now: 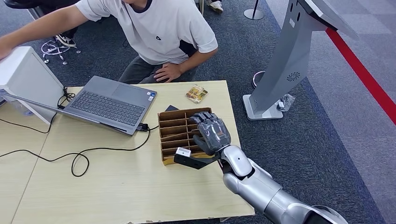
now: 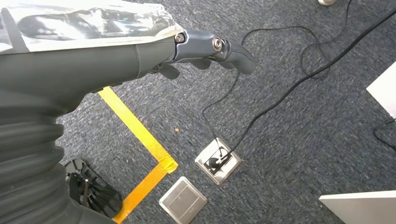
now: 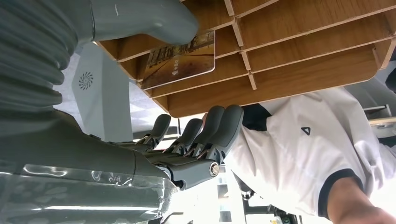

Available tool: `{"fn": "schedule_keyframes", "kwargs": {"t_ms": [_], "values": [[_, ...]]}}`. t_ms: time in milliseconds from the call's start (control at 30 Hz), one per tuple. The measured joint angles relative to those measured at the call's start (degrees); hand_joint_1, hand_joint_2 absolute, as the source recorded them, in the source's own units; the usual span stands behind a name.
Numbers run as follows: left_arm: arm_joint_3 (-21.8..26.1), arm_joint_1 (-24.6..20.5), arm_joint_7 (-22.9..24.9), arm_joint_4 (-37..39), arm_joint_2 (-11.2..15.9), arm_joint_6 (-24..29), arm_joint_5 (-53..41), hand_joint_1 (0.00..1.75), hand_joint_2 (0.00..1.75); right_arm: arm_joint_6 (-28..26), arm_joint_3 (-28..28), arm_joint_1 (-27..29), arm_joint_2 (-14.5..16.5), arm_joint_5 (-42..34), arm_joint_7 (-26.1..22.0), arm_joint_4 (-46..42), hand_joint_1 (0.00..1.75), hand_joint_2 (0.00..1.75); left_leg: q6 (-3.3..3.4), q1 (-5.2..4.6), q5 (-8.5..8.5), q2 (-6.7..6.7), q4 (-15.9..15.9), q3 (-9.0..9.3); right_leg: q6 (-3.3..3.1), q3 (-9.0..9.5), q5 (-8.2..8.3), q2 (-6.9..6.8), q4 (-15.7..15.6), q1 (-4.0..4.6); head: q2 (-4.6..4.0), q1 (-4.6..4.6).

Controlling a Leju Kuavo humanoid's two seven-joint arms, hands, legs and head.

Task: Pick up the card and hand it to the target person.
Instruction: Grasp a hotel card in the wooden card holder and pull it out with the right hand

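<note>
Reaching into the wooden slotted rack (image 1: pixel 173 132), the right hand (image 1: pixel 211 133) has its fingers (image 3: pixel 219 122) spread past the rack's edge and its thumb (image 3: pixel 140 18) beside the card (image 3: pixel 180 58), which stands in a slot between thumb and fingers; it seems not yet pinched, though the thumb hides the contact. The dividers crowd the fingers; beyond them sits a person (image 1: pixel 159 28), with a laptop (image 1: pixel 109 102) and snack packet (image 1: pixel 196 93) nearby; the left hand (image 2: pixel 205 49) hangs over the floor, fingers curled on nothing.

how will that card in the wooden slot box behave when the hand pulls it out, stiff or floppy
Probably stiff: in the right wrist view the card stands flat and straight-edged in its slot of the wooden organizer. It looks thin and glossy, so likely light and somewhat slippery between the right hand's fingers. The organizer itself may shift if the card drags against the dividers.
</note>
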Motion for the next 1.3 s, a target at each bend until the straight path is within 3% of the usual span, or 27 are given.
{"fn": "schedule_keyframes", "kwargs": {"t_ms": [867,933,1067,1300], "values": [[-0.01,0.23,-2.04,-0.07,0.0,-1.18,1.0,0.0,1.75,1.11,0.27,-0.41,-0.31,-0.11,1.35,1.7,0.66,1.75,0.0,0.0,0.0,0.0,0.0,0.01,0.0,0.0,0.0,0.0,0.0,0.0,0.0,0.0],[-0.01,0.25,-2.27,-0.07,0.0,-1.44,1.07,0.0,1.75,1.11,0.26,-0.4,-0.42,-0.11,1.54,1.7,0.73,1.75,0.0,0.0,0.0,0.0,0.0,0.01,0.0,0.0,0.0,0.0,0.0,0.0,0.0,0.0],[-0.02,0.27,-2.58,-0.1,0.0,-2.18,1.22,0.0,1.75,1.05,0.21,-0.32,-0.71,-0.09,2.13,1.69,1.32,1.75,0.0,0.0,0.0,0.0,0.0,0.01,0.0,0.0,0.0,0.0,-0.01,0.0,0.0,0.01],[-0.02,0.3,-2.81,-0.16,0.0,-3.19,1.84,0.0,1.75,1.0,-0.01,0.0,-1.39,-0.08,2.64,1.46,1.42,1.75,0.0,0.0,0.0,0.01,0.0,0.02,0.0,0.0,0.0,0.0,-0.01,0.0,0.0,0.0]]}}
